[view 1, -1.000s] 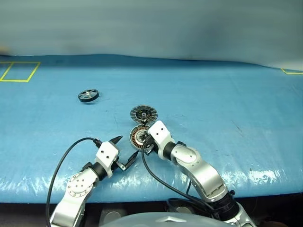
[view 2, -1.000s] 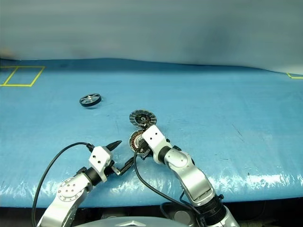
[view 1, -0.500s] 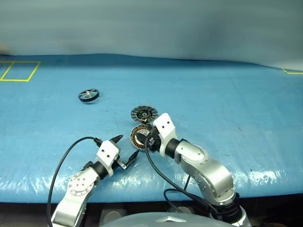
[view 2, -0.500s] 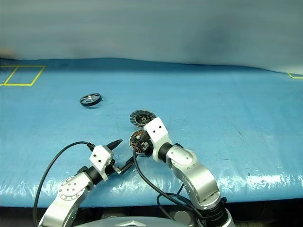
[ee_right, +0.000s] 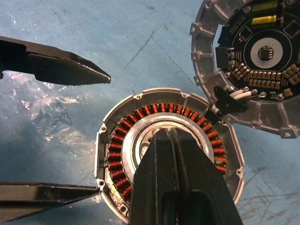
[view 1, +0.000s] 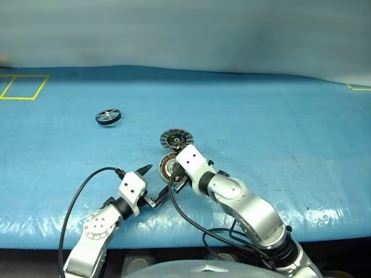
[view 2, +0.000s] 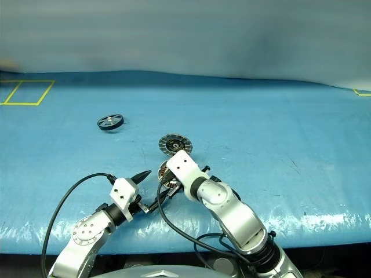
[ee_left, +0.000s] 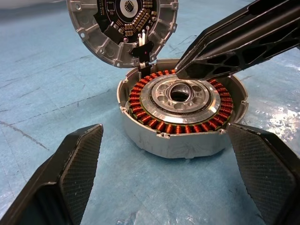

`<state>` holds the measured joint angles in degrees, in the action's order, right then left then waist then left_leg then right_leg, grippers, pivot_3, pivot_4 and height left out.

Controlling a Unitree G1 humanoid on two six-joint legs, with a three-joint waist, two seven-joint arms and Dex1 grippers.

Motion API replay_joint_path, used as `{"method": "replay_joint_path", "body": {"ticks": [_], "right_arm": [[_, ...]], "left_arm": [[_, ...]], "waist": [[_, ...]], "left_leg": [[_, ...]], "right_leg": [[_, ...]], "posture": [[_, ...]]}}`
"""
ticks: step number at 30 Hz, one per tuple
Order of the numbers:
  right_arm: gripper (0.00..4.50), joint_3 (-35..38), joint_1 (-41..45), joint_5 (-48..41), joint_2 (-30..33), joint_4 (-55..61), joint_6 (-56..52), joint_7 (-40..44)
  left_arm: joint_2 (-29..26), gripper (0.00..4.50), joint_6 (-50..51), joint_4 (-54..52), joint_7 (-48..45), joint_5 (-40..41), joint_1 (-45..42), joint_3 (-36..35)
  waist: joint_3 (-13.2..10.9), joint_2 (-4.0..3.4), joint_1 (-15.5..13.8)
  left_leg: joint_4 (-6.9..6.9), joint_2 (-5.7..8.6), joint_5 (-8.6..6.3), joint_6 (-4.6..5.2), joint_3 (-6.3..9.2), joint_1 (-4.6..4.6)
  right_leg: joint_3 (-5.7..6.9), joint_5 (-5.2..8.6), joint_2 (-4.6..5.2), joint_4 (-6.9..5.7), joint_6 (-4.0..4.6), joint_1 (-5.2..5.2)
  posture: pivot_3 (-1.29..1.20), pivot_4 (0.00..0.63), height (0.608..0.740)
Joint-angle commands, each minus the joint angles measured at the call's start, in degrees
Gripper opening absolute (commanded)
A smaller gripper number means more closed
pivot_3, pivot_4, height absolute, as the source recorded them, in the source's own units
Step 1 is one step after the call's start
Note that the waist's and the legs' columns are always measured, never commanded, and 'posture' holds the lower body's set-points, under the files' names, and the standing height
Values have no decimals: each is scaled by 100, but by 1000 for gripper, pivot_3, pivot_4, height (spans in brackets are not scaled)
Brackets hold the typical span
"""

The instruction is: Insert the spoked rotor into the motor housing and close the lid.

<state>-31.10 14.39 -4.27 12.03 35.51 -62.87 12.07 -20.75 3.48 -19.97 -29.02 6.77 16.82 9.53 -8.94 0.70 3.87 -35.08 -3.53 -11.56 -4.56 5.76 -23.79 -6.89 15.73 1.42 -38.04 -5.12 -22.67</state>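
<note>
Blue sheeting covers the desk (view 1: pixel 278 116), on which the spoked rotor (view 1: pixel 108 116) is seen lying far off to the left, well apart from everything else. Nearer, the left claw (view 1: pixel 155 182) is held wide open just beside the motor housing (ee_left: pixel 180 115). The right claw (ee_right: pixel 171 133) is pressed shut with its tips over the housing's silver centre, perhaps touching it, while the lid (ee_right: pixel 255 65) is laid open behind, inner face up.

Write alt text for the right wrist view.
The right end effector, fingers shut, points at the silver centre of the open motor housing with its copper windings. The hinged lid lies flipped open beside it on the blue table, and the left end effector sits open at the housing's left side.
</note>
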Motion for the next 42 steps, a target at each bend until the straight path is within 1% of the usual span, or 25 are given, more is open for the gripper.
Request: {"method": "replay_joint_path", "body": {"ticks": [1, 10, 20, 28, 33, 40, 42], "right_arm": [[58, -125, 154, 112, -60, -5, -1, -76], [58, 130, 0, 84, -89, -288, -21, -69], [58, 337, -218, 80, 52, -181, -215, -94], [58, 200, -212, 58, 63, -173, -207, -59], [58, -52, -206, 105, 351, -209, -167, 90], [58, 478, -214, -348, 99, 232, 277, 408], [58, 737, -343, -656, -5, 368, 342, 598]], "left_arm": [[-4, 4500, -81, -33, -35, 8, -46, 1], [53, 4500, -67, -59, 1, 63, -3, -40], [-38, 4500, 61, -98, -74, 56, 40, -24], [-40, 4500, 110, -87, -124, 62, 21, -25], [16, 4500, 88, -51, -108, 62, -21, -3], [25, 4500, 153, -100, -77, 115, 45, -81], [-19, 4500, 459, -210, -240, 496, 147, -181]], "waist": [[0, 1, 0], [0, 1, -4], [0, 1, -14], [0, 1, -14], [1, 1, -12], [-1, 1, -8], [-1, 1, -2]], "left_leg": [[-1, 0, 0, 0, 0, 1], [2, 0, 0, 0, 1, -1], [0, 1, 0, 0, 1, 0], [-1, 1, 0, 0, 1, 1], [0, 1, 0, 0, 1, 1], [0, 0, 0, 0, 1, -1], [3, 0, 0, 0, 1, -1]], "right_leg": [[0, 0, 0, 0, 0, 1], [0, 0, 0, 1, 0, 0], [0, 0, 1, 3, 0, 3], [0, 1, 1, 2, 0, 1], [0, 1, 1, 3, 0, 2], [0, 1, 1, 2, 0, 1], [0, 1, 0, 2, 0, 0]], "posture": [[0, 150, 740], [0, 150, 740], [0, 150, 740], [0, 150, 740], [0, 150, 740], [0, 150, 740], [0, 150, 740]]}}
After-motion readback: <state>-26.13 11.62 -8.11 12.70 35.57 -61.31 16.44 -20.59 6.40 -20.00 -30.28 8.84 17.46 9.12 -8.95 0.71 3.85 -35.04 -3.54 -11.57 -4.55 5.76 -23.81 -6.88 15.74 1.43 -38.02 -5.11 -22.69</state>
